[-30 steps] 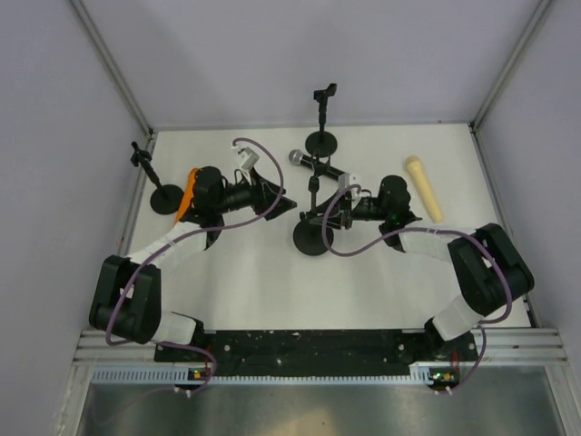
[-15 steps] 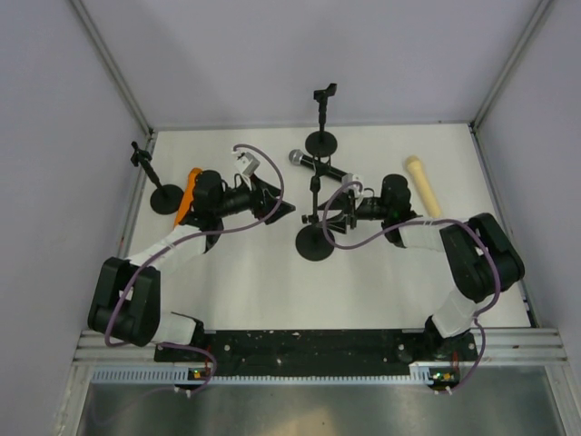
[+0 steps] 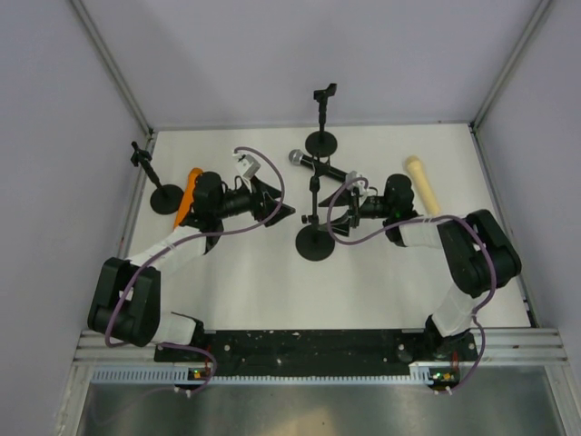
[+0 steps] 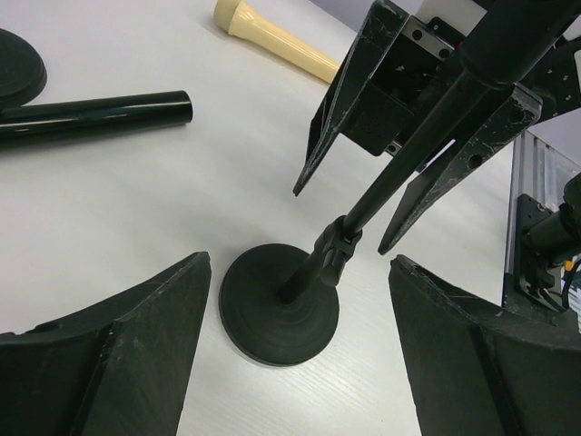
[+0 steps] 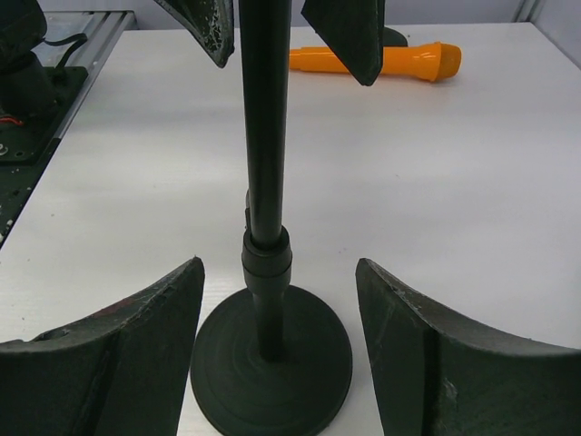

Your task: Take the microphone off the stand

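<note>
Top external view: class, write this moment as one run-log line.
left gripper open, facing stand | right gripper open, straddling stand, not gripping | microphone lying on table behind stand

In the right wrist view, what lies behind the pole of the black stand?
An orange microphone lies on the table, beyond the left hand facing the stand. The pole and one finger cover its left part.

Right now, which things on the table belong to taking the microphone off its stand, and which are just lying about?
Job: black microphone, middle stand, left gripper, right gripper.
Lying about: cream microphone, orange microphone, back stand, left stand.
</note>
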